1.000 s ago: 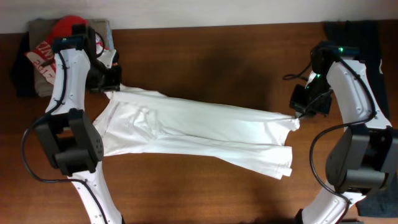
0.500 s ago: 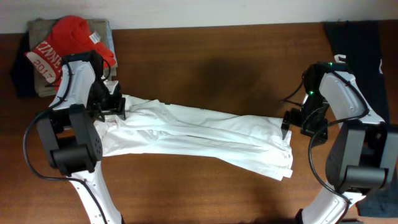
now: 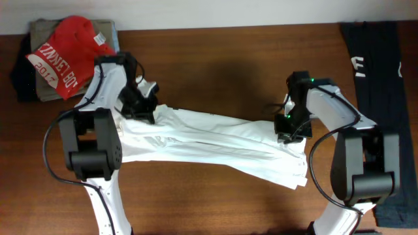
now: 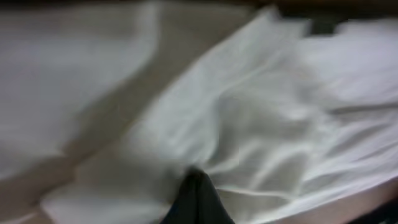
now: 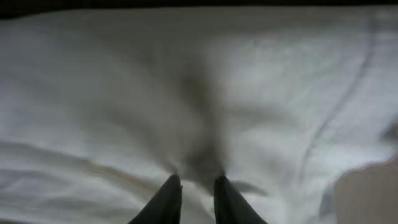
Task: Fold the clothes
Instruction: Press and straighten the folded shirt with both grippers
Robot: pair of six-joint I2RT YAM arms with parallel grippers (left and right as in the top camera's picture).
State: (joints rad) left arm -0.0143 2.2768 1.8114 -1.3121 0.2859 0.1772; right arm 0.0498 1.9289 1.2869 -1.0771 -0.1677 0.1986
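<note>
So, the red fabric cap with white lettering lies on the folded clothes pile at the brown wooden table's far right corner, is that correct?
Not quite: in the overhead view, the red fabric cap with white lettering lies on the folded clothes pile at the brown wooden table's far left corner, not the right.

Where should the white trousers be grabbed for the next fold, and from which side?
Probably the hem end, pinched from above by the right gripper. The white trousers lie flat and long across the table, legs stacked, so the layered hem edge is a thin rim the jaws can close on and carry toward the waist.
</note>
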